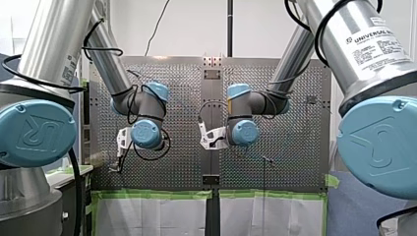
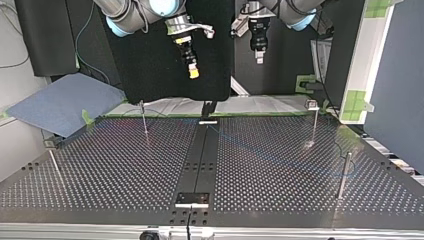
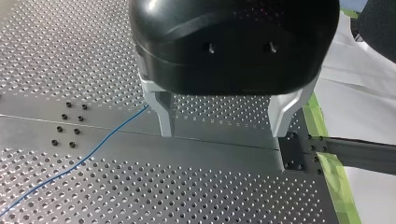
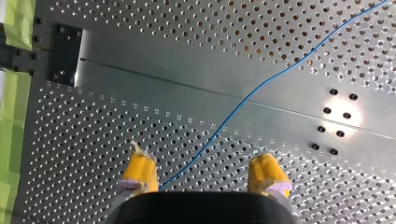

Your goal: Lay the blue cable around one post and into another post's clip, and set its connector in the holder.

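right hand, fingers apart, over blue cable

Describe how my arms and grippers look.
Both arms, my left arm and my right arm, are silver tubes with light blue joint caps and black cables; the right bears a Universal Robots label. My left gripper is black with pale metal fingers; my right gripper has yellow pads.
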Robot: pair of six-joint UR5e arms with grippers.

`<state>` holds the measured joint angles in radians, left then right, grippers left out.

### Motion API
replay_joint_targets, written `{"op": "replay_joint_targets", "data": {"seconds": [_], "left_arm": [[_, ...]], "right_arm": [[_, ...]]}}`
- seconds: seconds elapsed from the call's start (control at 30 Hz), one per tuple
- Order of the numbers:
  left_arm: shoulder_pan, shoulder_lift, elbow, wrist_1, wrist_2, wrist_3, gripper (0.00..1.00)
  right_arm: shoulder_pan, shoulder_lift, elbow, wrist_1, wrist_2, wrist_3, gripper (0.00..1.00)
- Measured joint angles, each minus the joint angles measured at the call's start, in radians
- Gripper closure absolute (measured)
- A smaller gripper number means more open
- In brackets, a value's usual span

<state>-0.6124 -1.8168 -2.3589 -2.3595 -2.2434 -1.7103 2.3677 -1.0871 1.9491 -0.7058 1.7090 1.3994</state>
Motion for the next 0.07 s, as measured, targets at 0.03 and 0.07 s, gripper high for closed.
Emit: {"op": "replay_joint_targets", "data": {"seconds": [0.03,0.07], "left_arm": [[0.0,0.0,0.0,0.0,0.0,0.0,0.0],[0.0,0.0,0.0,0.0,0.0,0.0,0.0]], "right_arm": [[0.0,0.0,0.0,0.0,0.0,0.0,0.0],[0.0,0.0,0.0,0.0,0.0,0.0,0.0]]}}
